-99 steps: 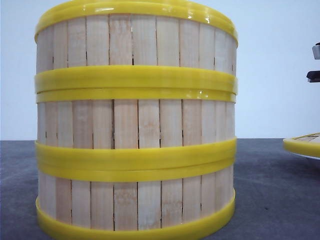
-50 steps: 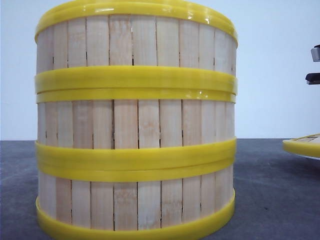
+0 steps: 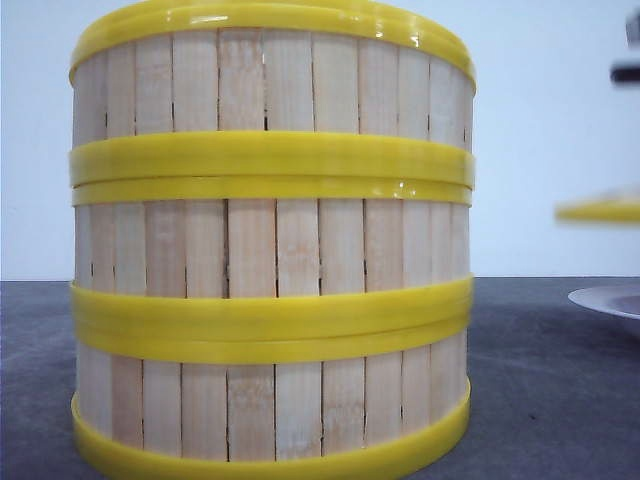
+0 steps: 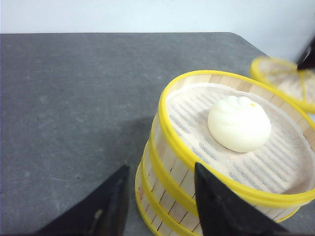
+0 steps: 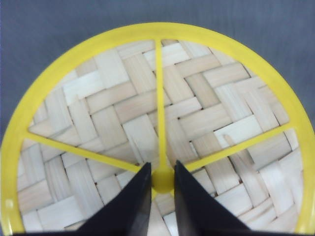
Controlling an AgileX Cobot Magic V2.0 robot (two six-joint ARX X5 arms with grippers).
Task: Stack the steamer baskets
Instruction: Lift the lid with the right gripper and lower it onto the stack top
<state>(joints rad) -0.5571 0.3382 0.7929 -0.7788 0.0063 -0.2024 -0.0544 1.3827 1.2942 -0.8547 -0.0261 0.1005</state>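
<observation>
Three steamer baskets [image 3: 270,250] stand stacked in one column, filling the front view. From the left wrist view the top basket [image 4: 236,196] holds a white bun [image 4: 239,123] on a cloth liner. My left gripper [image 4: 160,179] hangs open beside the stack's upper wall, gripping nothing. My right gripper [image 5: 162,169] is shut on the yellow centre knob of the woven lid [image 5: 147,113]. That lid [image 3: 600,210] hangs in the air at the front view's right edge, blurred, and shows as the lid [image 4: 285,81] behind the stack.
A white plate [image 3: 610,298] lies on the dark grey table [image 3: 540,380] at the right, below the lifted lid. The table's far edge meets a pale wall.
The right gripper has lifted the lid off the plate, and both have risen. The plate now shows bare. The stack and left gripper are unchanged.
</observation>
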